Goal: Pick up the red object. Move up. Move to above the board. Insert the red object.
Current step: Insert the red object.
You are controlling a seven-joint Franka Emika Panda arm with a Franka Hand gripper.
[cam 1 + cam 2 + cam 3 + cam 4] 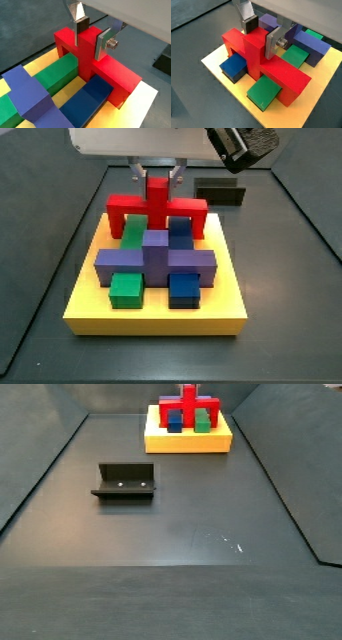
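1. In both wrist views the gripper (91, 34) sits over one end of the board (148, 102), its two silver plates with dark pads on either side of the upright stub of the red object (90, 57). The fingers (273, 44) appear pressed against the stub, so the gripper is clamped on the red object.
2. The red object stands on the board with its bar level and its legs reaching down to the yellow surface; whether the legs sit fully in their slots cannot be told.
3. A wrist view shows the green block (50, 80) and blue block (90, 97) lying side by side in front of the red bar, with the purple block (32, 97) across them.
4. A side view shows the whole board from the front: purple cross in the middle, green and blue blocks before it, the red object behind.
5. Both side views and one wrist view show the fixture (126, 481), well apart from the board on the dark floor (174, 554).
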